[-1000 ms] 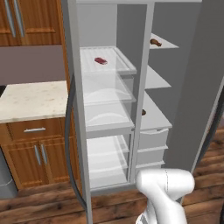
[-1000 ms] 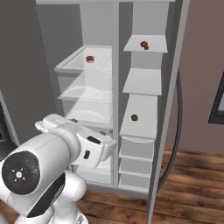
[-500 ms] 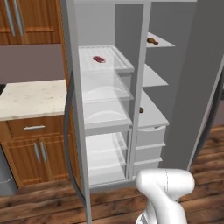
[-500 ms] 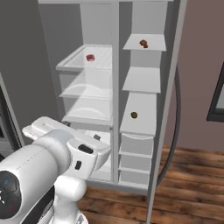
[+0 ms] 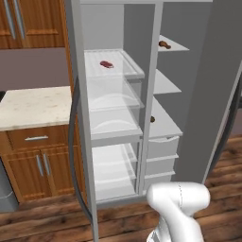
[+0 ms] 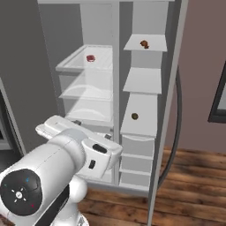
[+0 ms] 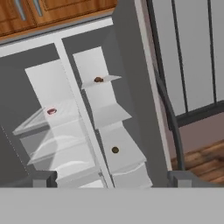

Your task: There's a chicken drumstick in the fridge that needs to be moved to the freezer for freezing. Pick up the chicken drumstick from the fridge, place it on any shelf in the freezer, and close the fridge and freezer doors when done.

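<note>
The gripper (image 7: 111, 179) hangs with jaws apart, holding nothing; the drumstick (image 6: 144, 43) lies on the freezer's (image 6: 145, 110) top shelf (image 6: 152, 44).

Both doors stand wide, the freezer (image 6: 145, 88) open-fronted, with clear gaps between its white shelves (image 6: 143, 80).

No readable text, labels or numbers here; any fine print would likely be lost at this resolution.

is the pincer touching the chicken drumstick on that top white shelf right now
Apart. In the hand view the chicken drumstick lies far off on the top shelf of the freezer, while the pincer is open, well short of it.
</note>
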Robot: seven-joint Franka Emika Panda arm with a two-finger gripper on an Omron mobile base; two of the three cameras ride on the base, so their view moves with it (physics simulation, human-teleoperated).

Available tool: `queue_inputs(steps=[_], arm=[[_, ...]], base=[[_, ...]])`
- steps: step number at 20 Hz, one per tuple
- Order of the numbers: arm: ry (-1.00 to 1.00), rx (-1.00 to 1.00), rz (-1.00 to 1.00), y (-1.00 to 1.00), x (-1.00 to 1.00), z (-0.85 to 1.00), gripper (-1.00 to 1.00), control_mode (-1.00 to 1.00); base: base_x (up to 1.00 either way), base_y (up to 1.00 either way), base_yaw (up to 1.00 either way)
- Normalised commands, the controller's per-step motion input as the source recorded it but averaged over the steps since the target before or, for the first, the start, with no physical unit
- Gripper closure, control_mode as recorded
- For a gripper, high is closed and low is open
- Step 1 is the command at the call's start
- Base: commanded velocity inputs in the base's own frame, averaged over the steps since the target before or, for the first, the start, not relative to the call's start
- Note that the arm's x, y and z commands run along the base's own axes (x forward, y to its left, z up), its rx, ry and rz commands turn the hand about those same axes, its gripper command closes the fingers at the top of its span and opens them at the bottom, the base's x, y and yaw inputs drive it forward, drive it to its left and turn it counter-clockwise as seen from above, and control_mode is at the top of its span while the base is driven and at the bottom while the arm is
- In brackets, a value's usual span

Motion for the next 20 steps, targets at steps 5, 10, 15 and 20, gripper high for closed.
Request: queue_inputs(steps=[5,10,15,20], arm=[[-0.02,0.05,0.0,-0.98,0.24,-0.24,-1.0,-1.0],[-0.04,0.01,0.0,-0.9,0.27,-0.45,-1.0,-1.0],[-0.12,0.01,0.0,-0.69,0.55,-0.6,-1.0,-1.0],[-0.04,0.03,0.0,-0.86,0.73,-0.49,-1.0,-1.0]], base=[[0.0,0.0,0.0],[0.0,0.0,0.0],[0.0,0.0,0.0],[0.0,0.0,0.0]])
